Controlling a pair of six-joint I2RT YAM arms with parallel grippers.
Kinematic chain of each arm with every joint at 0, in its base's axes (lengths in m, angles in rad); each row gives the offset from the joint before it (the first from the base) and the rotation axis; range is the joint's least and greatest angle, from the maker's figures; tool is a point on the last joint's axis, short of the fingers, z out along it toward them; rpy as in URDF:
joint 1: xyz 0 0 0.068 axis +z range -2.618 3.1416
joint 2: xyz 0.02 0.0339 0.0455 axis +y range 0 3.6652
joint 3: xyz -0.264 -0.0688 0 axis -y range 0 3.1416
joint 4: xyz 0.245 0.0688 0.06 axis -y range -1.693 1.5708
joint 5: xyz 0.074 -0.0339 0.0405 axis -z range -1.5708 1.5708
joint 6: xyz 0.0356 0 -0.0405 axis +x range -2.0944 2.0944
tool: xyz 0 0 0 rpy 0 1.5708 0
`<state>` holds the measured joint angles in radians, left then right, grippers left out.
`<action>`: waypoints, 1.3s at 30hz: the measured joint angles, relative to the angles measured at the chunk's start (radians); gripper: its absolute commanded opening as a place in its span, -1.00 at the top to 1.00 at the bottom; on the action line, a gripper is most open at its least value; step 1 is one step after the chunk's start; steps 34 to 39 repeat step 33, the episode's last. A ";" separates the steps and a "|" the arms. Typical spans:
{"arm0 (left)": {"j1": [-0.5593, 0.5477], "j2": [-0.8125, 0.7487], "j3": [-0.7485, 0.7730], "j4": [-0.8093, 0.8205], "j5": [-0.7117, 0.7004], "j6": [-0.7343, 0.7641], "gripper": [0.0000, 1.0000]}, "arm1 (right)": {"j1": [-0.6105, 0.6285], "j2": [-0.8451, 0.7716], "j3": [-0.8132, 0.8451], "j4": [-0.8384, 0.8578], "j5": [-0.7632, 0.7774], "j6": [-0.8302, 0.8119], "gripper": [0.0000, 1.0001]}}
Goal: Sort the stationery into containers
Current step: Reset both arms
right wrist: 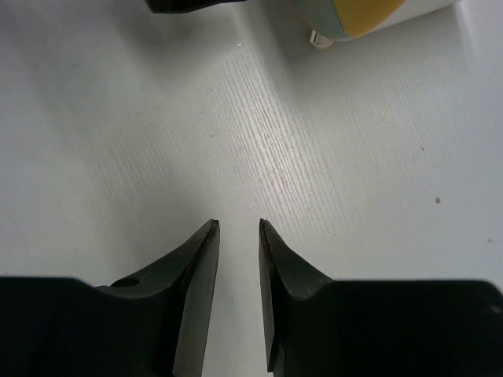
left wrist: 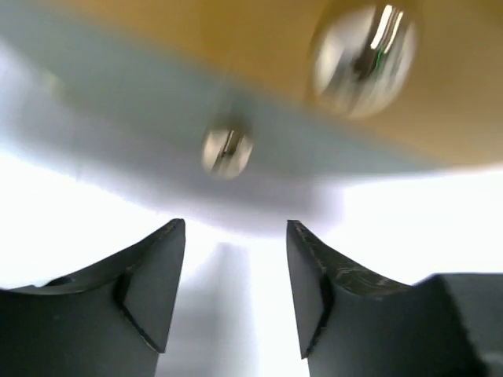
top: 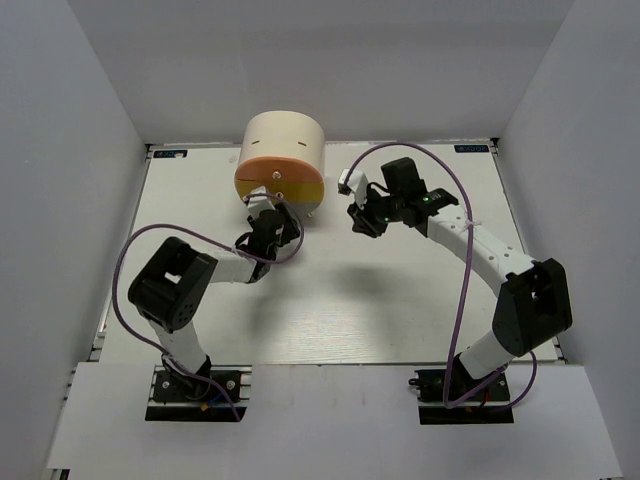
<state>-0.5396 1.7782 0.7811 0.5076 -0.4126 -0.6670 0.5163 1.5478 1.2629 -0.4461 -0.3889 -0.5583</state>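
**Desk:** Where are the containers on your screens?

**Me:** I have the cabinet [top: 285,135] at the far side of the table [top: 400,300], a little left of centre. It's a smooth cream cylinder lying on its side, long axis horizontal, with a flat round end. The orange drawer [top: 260,170] sits directly above the yellow drawer [top: 306,194]. Both fronts are flat, set in the drum's round end, and face the near side, turned slightly left.

**Desk:** And the knobs?

**Me:** Small, round, shiny metal. On my left wrist view one knob [left wrist: 363,59] sits on an ochre front at the upper right. A second shows lower down on a pale band [left wrist: 118,94]. It's all blurred, so I can't tell which drawer is which there.

**Desk:** Left gripper?

**Me:** My left gripper [left wrist: 235,229] is just on the near side of the drawer fronts, pointing far, straight at them. Its fingers [left wrist: 149,290] are matt black and wedge-shaped. They stand well parted with nothing between them, and I see no contact with either knob.

**Desk:** Right one?

**Me:** My right gripper [right wrist: 239,224] is to the right of the cabinet, apart from it, tilted down at bare table. Its two dark tapered jaws are close together with a thin slit between them, gripping nothing. The tabletop under them is white with a fine parallel grain. At the top edge of that view I catch a corner of the yellow front with a knob below it.
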 measured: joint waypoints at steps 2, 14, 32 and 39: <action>-0.001 -0.055 -0.070 -0.002 0.035 0.000 -0.30 | 0.000 -0.001 -0.003 0.000 0.000 0.000 0.28; -0.001 -0.655 -0.275 -0.251 0.210 0.143 -1.00 | -0.011 -0.002 -0.029 0.018 -0.003 0.056 -0.81; -0.002 -1.242 -0.285 -0.734 0.180 0.193 -1.00 | -0.063 -0.089 -0.129 0.133 0.256 0.366 -0.81; -0.002 -1.238 -0.285 -0.743 0.179 0.199 -1.00 | -0.065 -0.098 -0.140 0.137 0.273 0.371 -0.81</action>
